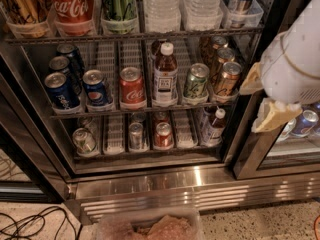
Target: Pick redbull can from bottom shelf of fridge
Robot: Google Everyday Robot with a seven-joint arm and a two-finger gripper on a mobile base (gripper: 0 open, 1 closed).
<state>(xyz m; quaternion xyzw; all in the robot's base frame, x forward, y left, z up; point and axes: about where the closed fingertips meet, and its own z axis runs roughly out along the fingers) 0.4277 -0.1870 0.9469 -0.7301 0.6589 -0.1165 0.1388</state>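
The fridge (165, 191) stands open in front of me, with wire racks of cans and bottles. On the bottom shelf (115, 134) the slim silver redbull can (135, 135) stands upright in a middle lane. A red-labelled can (163, 134) is to its right and a wider silver can (84, 140) is at the far left. My gripper (261, 100) hangs at the right edge, outside the fridge by the door frame, well right of and above the redbull can. Its cream fingers (272, 116) are apart and hold nothing.
A small bottle (215, 126) stands at the right end of the bottom shelf. The rack above holds Pepsi cans (60, 90), a Coca-Cola can (131, 86), a juice bottle (165, 74) and more cans. Black cables (30, 224) lie on the floor at left. A clear bin (147, 226) is at the bottom.
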